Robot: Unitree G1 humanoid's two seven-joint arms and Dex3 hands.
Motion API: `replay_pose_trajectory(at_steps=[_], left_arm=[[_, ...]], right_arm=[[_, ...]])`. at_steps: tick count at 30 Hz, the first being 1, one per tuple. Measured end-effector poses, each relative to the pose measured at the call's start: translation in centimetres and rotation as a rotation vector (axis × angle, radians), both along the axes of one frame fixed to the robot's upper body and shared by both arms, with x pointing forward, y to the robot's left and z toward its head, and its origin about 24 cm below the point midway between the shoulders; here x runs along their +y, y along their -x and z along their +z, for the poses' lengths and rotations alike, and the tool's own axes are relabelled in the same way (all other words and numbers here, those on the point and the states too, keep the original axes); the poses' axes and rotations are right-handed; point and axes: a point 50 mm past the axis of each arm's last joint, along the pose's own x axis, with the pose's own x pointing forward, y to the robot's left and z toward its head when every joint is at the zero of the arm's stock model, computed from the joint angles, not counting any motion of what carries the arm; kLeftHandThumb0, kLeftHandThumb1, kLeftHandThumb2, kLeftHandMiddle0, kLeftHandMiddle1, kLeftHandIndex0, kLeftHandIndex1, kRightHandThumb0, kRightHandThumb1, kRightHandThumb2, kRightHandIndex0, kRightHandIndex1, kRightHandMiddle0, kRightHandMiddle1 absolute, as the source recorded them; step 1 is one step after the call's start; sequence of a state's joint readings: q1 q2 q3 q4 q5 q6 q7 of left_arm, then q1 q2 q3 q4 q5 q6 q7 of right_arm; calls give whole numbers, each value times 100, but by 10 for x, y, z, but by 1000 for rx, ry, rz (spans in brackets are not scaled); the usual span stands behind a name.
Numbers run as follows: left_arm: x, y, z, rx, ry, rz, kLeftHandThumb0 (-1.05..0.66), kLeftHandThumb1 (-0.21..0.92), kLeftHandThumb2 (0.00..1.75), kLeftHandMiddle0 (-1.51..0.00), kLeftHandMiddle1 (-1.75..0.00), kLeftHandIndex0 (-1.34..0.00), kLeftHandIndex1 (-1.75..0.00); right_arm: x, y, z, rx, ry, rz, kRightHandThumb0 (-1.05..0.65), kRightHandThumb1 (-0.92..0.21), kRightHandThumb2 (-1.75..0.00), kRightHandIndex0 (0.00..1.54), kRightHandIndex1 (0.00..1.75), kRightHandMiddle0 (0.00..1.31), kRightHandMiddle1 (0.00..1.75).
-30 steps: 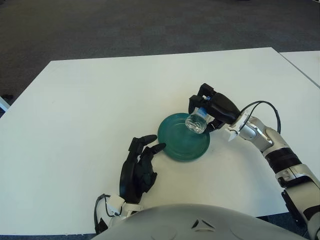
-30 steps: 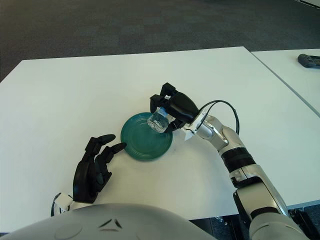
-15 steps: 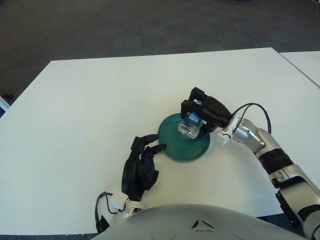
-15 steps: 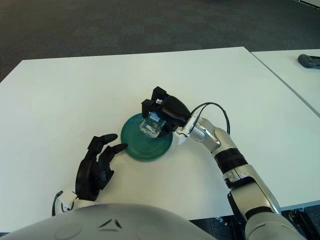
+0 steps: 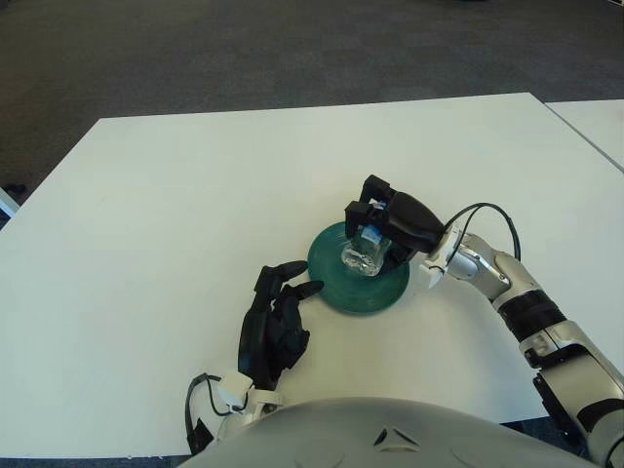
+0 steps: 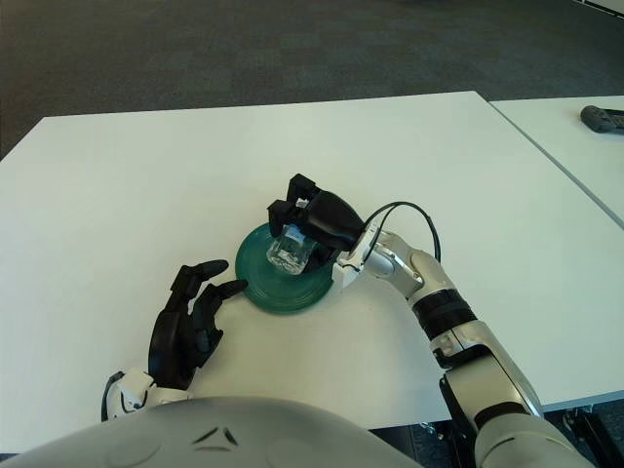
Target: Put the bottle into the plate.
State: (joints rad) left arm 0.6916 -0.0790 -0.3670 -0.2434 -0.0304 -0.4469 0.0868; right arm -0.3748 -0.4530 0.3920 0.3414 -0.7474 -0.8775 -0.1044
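A small clear plastic bottle (image 5: 362, 253) with a blue cap is held upright over the middle of the round teal plate (image 5: 334, 287), which lies on the white table (image 5: 195, 195). My right hand (image 5: 380, 226) is shut on the bottle from the right, its black fingers wrapped around it. Whether the bottle touches the plate I cannot tell. My left hand (image 5: 278, 317) shows just left of the plate, fingers relaxed and spread, one fingertip close to the plate's rim, holding nothing.
A second white table (image 6: 585, 156) stands to the right across a narrow gap, with a dark object (image 6: 603, 118) on it. Dark carpet lies beyond the far table edge.
My right hand has carried the bottle leftward and down, from over the plate's right rim to over its middle. The left hand has hardly moved.
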Motion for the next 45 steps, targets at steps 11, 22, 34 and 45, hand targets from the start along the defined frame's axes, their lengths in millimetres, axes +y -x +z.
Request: replay_pose_trajectory(at_steps=[11,22,34,45], left_arm=[[0,-6,-7,14,-66,99,-89,92,82,-59,-105,-31,-127],[0,-10,-6,7,-145,179,-89,92,88,-55,-84,-27,-118],[1,-11,-4,-3,-197,212,-91,92,91,-47,-64,-19,-110],[15,-19,-4,57,-227,267,-92,92,91,-50,-49,-19,-105]], right_arm=[[11,8,-4,-23,54,53,-44,-50,-110,131,175,106,175],[9,7,-15,58,72,35,-58,-70,-85,62,160,42,167],[-1,4,-15,71,146,35,-95,-92,-78,36,28,2,95],[-7,-1,-9,100,143,15,-95,-92,-81,37,9,0,76]])
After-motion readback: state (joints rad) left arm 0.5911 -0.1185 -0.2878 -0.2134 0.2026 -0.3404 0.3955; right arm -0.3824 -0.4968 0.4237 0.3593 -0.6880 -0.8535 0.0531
